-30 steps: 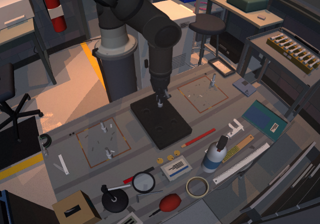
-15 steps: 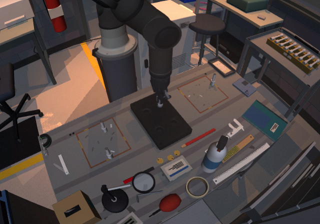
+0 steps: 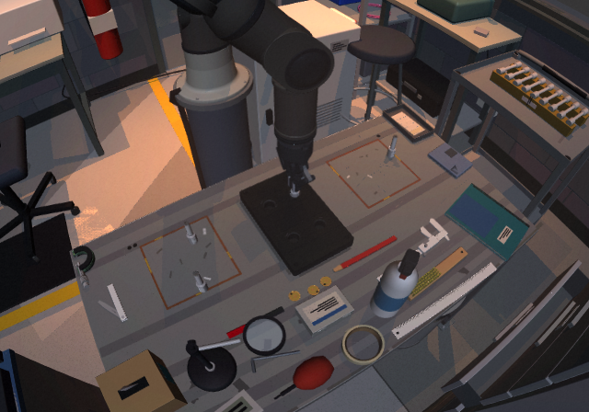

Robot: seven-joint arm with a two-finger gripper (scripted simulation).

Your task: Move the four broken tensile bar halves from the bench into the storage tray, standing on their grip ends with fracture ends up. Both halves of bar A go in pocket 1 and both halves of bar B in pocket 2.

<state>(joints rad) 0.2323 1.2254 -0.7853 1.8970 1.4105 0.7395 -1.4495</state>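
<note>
A metal bar half [image 3: 294, 190] stands upright on the far right part of the black storage tray [image 3: 296, 222], and my gripper [image 3: 296, 182] is closed on it from above. The tray has several round pockets. Its other pockets look empty. Two bar halves [image 3: 190, 233] [image 3: 199, 281] stand apart inside the left marked square on the bench. One more bar half [image 3: 392, 148] stands at the far corner of the right marked square. The lower end of the held bar is hidden at the tray.
A green book [image 3: 486, 220] lies at the bench's right. A red pencil [image 3: 365, 254], a spray bottle [image 3: 393, 286], a steel ruler [image 3: 443, 300], a tape roll [image 3: 363, 344] and a magnifier [image 3: 263, 335] crowd the near side.
</note>
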